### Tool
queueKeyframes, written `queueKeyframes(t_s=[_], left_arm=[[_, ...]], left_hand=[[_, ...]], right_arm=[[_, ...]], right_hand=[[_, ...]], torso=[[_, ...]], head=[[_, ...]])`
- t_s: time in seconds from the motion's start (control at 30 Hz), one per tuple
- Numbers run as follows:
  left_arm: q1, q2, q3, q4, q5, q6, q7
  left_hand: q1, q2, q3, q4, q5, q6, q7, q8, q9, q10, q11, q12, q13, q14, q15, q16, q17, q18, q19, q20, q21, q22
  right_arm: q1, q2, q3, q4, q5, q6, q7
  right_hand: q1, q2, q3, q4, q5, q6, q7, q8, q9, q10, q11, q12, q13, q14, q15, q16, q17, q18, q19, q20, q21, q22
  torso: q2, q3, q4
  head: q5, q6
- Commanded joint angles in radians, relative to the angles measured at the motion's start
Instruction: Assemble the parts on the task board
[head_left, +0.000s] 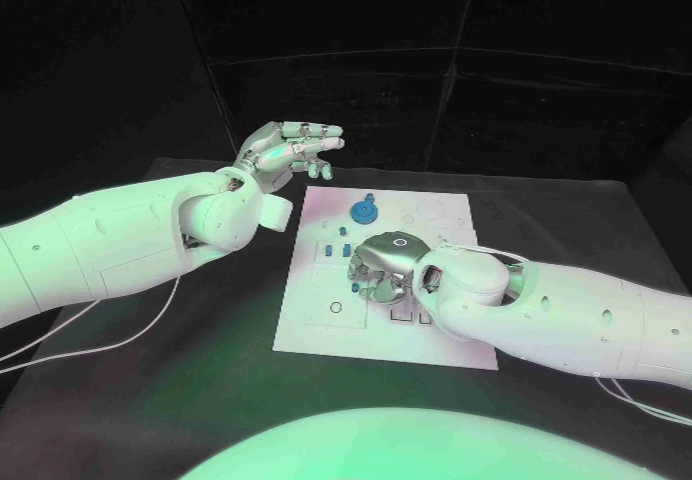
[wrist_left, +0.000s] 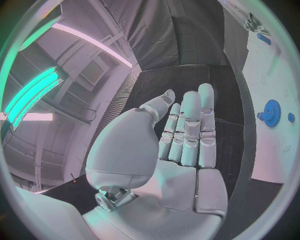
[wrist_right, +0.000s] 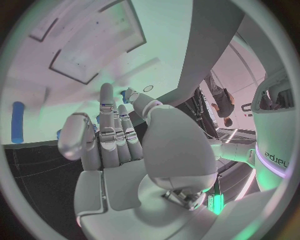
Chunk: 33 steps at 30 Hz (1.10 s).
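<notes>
task board (head_left: 440, 215) lies at the middle of the table (head_left: 173, 380), long side running from near edge to far edge. right hand (head_left: 387, 266) sits low over the board's middle, fingers curled above the surface; in the right wrist view a small blue part (wrist_right: 130, 93) shows at the fingertips (wrist_right: 107, 95), likely pinched so it can be steered into a seat, though the grip itself is partly hidden. blue gear (head_left: 366, 211) stands near the board's far edge, apart from that hand. small blue pegs (head_left: 338, 248) stand just beside the right hand, toward the board's left edge. left hand (head_left: 293, 148) hovers off the board's far left corner, fingers apart, holding nothing, probably parked clear so the right arm has room. assembly looks partway; several recesses near the board's near edge look unfilled.
</notes>
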<state>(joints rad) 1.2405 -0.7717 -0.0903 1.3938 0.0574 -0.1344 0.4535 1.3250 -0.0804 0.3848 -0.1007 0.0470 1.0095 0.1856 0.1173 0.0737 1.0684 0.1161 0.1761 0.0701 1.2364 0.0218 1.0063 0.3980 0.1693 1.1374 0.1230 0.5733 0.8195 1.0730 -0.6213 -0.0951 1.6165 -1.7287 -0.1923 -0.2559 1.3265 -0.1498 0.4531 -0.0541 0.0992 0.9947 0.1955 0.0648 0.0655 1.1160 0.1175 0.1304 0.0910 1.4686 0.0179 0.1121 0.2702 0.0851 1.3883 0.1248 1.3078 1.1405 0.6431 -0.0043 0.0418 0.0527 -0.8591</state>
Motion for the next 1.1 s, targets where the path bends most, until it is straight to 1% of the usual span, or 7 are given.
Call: queueKeyframes(t_s=[0.03, 0.2, 0.4, 0.57, 0.67, 0.83, 1.1], left_arm=[[0.001, -0.002, 0.001, 0.000, 0.003, 0.011, 0.002], [0.001, -0.004, 0.000, -0.002, 0.003, 0.011, 0.001], [0.001, -0.005, -0.001, -0.001, 0.003, 0.013, 0.001], [0.001, -0.007, -0.001, 0.000, 0.003, 0.014, 0.000], [0.001, -0.007, -0.001, 0.000, 0.003, 0.014, 0.001], [0.001, -0.007, -0.001, 0.001, 0.003, 0.015, 0.001], [0.001, -0.007, -0.002, 0.002, 0.003, 0.015, 0.001]], left_hand=[[0.004, 0.000, -0.006, 0.001, 0.004, -0.009, 0.000, 0.003, -0.001, -0.005, 0.001, 0.005, -0.001, -0.003, 0.006, -0.002, -0.001, 0.012, -0.003, 0.004, -0.006, -0.001], [0.004, 0.000, -0.007, 0.000, 0.004, -0.009, 0.000, 0.003, -0.001, -0.006, 0.001, 0.005, -0.001, -0.003, 0.006, -0.002, -0.001, 0.012, -0.003, 0.004, -0.007, -0.001], [0.004, 0.000, -0.007, 0.000, 0.004, -0.009, 0.000, 0.003, -0.001, -0.006, 0.001, 0.005, -0.001, -0.003, 0.006, -0.002, -0.001, 0.012, -0.003, 0.004, -0.007, -0.001], [0.004, 0.000, -0.007, 0.000, 0.004, -0.009, 0.000, 0.003, -0.001, -0.007, 0.002, 0.005, -0.001, -0.004, 0.006, -0.002, -0.001, 0.012, -0.003, 0.004, -0.007, -0.001], [0.004, 0.000, -0.007, 0.000, 0.004, -0.009, 0.000, 0.003, -0.001, -0.007, 0.002, 0.005, -0.001, -0.004, 0.006, -0.002, -0.001, 0.012, -0.003, 0.004, -0.007, -0.001], [0.004, 0.000, -0.007, 0.000, 0.004, -0.009, 0.000, 0.003, -0.001, -0.007, 0.002, 0.005, -0.001, -0.004, 0.006, -0.002, -0.001, 0.012, -0.003, 0.004, -0.007, -0.001], [0.004, 0.000, -0.007, 0.000, 0.004, -0.009, 0.000, 0.003, -0.001, -0.007, 0.002, 0.005, -0.001, -0.004, 0.006, -0.002, -0.001, 0.012, -0.003, 0.004, -0.007, -0.001]], right_arm=[[0.002, -0.035, 0.001, 0.034, -0.018, -0.050, -0.018], [0.010, -0.102, 0.006, 0.101, -0.024, -0.092, -0.027], [0.037, -0.180, 0.047, 0.144, 0.012, -0.101, -0.029], [0.060, -0.234, 0.065, 0.132, 0.061, -0.079, -0.033], [0.065, -0.245, 0.068, 0.117, 0.075, -0.063, -0.033], [0.067, -0.238, 0.070, 0.088, 0.085, -0.037, -0.028], [0.055, -0.222, 0.069, 0.051, 0.088, -0.010, -0.026]], right_hand=[[0.001, -0.016, -0.014, 0.001, 0.002, -0.017, 0.001, -0.004, -0.001, -0.014, 0.003, 0.002, -0.002, 0.010, 0.009, -0.007, 0.001, 0.008, -0.009, 0.001, -0.007, -0.004], [-0.008, -0.029, -0.043, 0.016, -0.004, -0.032, 0.002, -0.002, 0.000, -0.031, 0.004, 0.011, -0.004, 0.013, 0.012, -0.008, 0.003, 0.010, -0.013, 0.005, -0.014, -0.014], [-0.002, -0.033, -0.118, 0.055, -0.004, -0.043, -0.008, 0.003, 0.004, -0.059, 0.001, 0.036, -0.010, 0.017, 0.012, -0.012, 0.004, 0.012, -0.015, 0.007, -0.023, -0.024], [0.015, -0.032, -0.152, 0.067, 0.017, -0.043, -0.016, 0.003, 0.004, -0.067, -0.003, 0.054, -0.013, 0.018, 0.009, -0.015, 0.004, 0.011, -0.013, 0.006, -0.025, -0.026], [0.024, -0.030, -0.173, 0.076, 0.020, -0.045, -0.019, 0.002, 0.004, -0.079, -0.005, 0.061, -0.016, 0.019, 0.008, -0.017, 0.004, 0.012, -0.014, 0.005, -0.028, -0.030], [0.039, -0.025, -0.199, 0.086, 0.021, -0.054, -0.021, 0.001, 0.003, -0.096, -0.006, 0.070, -0.020, 0.020, 0.008, -0.019, 0.004, 0.013, -0.015, 0.005, -0.032, -0.035], [0.056, -0.017, -0.213, 0.092, 0.024, -0.058, -0.019, 0.001, 0.003, -0.108, -0.004, 0.078, -0.022, 0.020, 0.008, -0.021, 0.004, 0.013, -0.017, 0.005, -0.037, -0.040]], torso=[[-0.001, 0.0002, -0.0006], [-0.002, -0.0005, -0.0008], [-0.001, -0.0010, 0.0009], [-0.001, -0.0024, -0.0005], [0.000, -0.0023, -0.0015], [0.001, 0.0015, -0.0008], [0.000, -0.0006, 0.0019]], head=[[-0.001, 0.004], [-0.004, 0.011], [-0.018, 0.023], [-0.025, 0.029], [-0.028, 0.032], [-0.028, 0.037], [-0.031, 0.039]])
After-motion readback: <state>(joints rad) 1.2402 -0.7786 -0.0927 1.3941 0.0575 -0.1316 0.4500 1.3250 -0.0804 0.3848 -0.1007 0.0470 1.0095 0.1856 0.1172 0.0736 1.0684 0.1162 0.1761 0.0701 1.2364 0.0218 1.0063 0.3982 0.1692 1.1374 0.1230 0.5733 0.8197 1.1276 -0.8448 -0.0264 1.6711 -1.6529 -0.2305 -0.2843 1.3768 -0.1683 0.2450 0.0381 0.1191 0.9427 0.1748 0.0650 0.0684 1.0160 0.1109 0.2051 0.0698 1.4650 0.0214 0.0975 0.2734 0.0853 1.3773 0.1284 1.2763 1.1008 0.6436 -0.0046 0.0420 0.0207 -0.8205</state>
